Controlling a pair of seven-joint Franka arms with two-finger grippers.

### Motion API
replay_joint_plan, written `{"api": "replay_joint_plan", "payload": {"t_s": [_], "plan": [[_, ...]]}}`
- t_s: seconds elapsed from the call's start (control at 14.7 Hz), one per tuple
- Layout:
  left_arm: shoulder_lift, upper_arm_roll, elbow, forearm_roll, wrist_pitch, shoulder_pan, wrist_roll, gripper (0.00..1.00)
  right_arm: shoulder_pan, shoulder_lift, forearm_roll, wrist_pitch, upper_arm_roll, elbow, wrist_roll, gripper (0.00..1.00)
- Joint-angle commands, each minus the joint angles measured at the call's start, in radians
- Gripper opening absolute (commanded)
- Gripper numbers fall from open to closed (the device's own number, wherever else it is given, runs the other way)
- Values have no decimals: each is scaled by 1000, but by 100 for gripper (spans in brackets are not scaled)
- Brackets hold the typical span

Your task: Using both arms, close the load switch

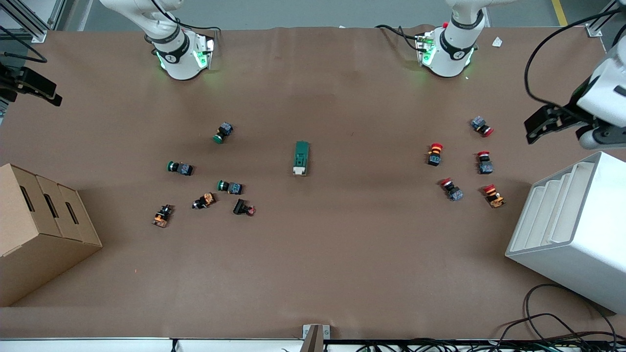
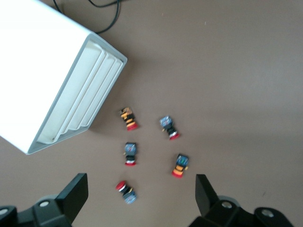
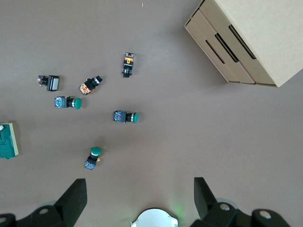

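Dark-green rectangular load switch (image 1: 301, 157) lies loose on the brown worktop (image 1: 342, 254) — you risk shoving it. Left gripper (image 2: 142, 189) over red push-buttons (image 2: 152, 150), right gripper (image 3: 140, 191) over green push-buttons (image 3: 125, 116), both jaws released.

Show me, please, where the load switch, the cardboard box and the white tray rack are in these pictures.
load switch (image 1: 301, 157): front view, on its dark-green body.
cardboard box (image 1: 29, 234): front view, on its side wall.
white tray rack (image 1: 587, 244): front view, on its outer wall.

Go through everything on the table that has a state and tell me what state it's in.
load switch: flat on the table, untouched.
left gripper: open, over the red push-buttons.
right gripper: open, waiting, empty.
cardboard box: slots empty.
white rack: open, nothing visible inside.
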Motion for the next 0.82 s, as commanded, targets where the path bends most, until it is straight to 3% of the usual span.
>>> {"api": "replay_joint_plan", "payload": {"t_s": [0.0, 0.2, 0.75], "plan": [[-67, 92, -64, -36, -18, -67, 97, 100, -16, -38, -19, 18, 21, -48, 10, 100], [-110, 136, -104, -82, -43, -116, 98, 100, -16, -38, -14, 13, 21, -48, 12, 100], [-202, 123, -219, -96, -27, -123, 89, 100, -19, -57, 27, 27, 15, -64, 9, 100]]}}
